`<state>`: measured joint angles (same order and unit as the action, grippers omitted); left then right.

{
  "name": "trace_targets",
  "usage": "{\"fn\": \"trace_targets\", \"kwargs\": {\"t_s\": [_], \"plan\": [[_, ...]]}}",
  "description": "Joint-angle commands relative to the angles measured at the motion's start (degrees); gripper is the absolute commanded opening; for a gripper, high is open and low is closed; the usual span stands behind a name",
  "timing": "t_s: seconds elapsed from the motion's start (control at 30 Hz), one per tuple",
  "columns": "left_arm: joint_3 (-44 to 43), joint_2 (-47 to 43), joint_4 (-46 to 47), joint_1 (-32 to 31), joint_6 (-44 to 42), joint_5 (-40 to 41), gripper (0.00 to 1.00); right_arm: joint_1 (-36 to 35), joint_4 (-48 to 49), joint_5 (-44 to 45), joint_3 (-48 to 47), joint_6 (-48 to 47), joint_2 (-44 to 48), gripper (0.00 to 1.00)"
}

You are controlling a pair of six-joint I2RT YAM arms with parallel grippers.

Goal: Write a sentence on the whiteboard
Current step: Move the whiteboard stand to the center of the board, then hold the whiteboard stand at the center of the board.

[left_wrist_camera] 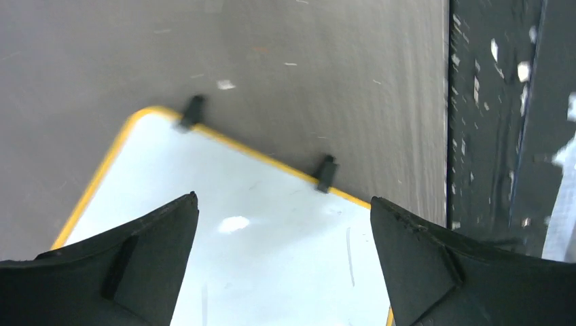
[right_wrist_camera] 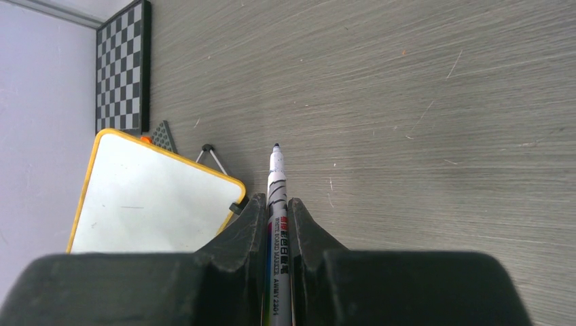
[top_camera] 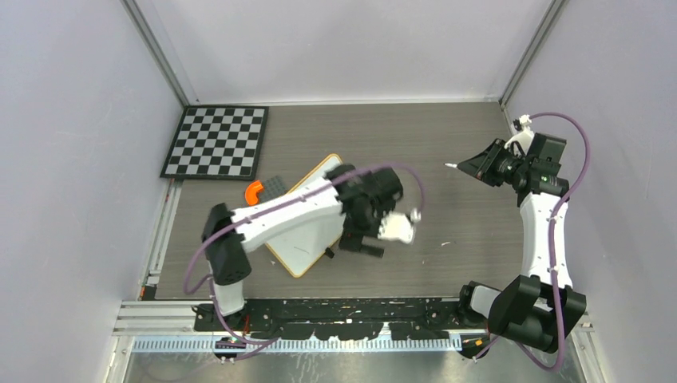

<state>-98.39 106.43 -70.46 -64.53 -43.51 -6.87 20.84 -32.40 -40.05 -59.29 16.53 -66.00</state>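
Note:
The whiteboard [top_camera: 300, 252] lies flat on the table at centre left, with a white face, a thin orange frame and two black feet [left_wrist_camera: 327, 173]. My left arm covers much of it. My left gripper [top_camera: 361, 242] hovers over its right edge, open and empty. In the left wrist view, the left gripper [left_wrist_camera: 282, 200] has its jaws wide apart above the whiteboard [left_wrist_camera: 272, 258]. No blue sentence shows on the board, only faint stray marks. My right gripper [top_camera: 479, 166] is shut on a white marker [right_wrist_camera: 276, 180], uncapped tip forward, to the right of the whiteboard [right_wrist_camera: 149, 197] and above the table.
A black-and-white checkerboard [top_camera: 215, 142] lies at the back left. A grey studded plate [top_camera: 275, 186] and an orange piece [top_camera: 253, 191] sit by the board's far edge. Walls close in on the left, right and back. A black rail [top_camera: 351, 307] runs along the near edge.

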Motion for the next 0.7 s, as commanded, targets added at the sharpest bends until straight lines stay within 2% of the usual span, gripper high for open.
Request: {"fn": "trace_targets", "kwargs": {"t_s": [0.0, 0.1, 0.2, 0.33, 0.4, 0.5, 0.6, 0.67], "plan": [[-9.19, -7.3, 2.32, 11.69, 15.82, -5.62, 1.0, -0.56, 0.32, -0.56, -3.07, -1.69, -0.03, 0.0], [-11.28, -11.3, 5.27, 20.89, 25.05, -6.87, 1.0, -1.56, 0.29, -0.83, -2.95, -2.69, 0.46, 0.0], [-8.31, -16.46, 8.43, 29.57, 31.34, -9.02, 1.0, -3.77, -1.9, -1.21, -4.56, -5.39, 0.32, 0.0], [-4.53, -19.54, 7.12, 43.28, 35.29, -23.48, 1.0, -8.84, -7.88, -0.61, -8.97, -11.1, -0.82, 0.0], [-0.55, -20.38, 7.0, 48.24, 35.92, -27.35, 1.0, -12.72, -10.5, -0.38, -11.53, -13.49, -2.0, 0.0], [4.24, -21.07, 7.28, 51.52, 36.49, -31.05, 0.97, -17.35, -13.1, 0.08, -14.64, -15.88, -3.91, 0.0], [8.08, -20.94, 7.64, 52.05, 37.81, -33.67, 0.83, -21.67, -16.31, 0.43, -17.78, -19.43, -6.64, 0.0], [10.31, -20.68, 8.94, 52.09, 38.88, -31.86, 0.77, -24.61, -17.21, 0.46, -19.28, -21.07, -8.25, 0.0]]}}
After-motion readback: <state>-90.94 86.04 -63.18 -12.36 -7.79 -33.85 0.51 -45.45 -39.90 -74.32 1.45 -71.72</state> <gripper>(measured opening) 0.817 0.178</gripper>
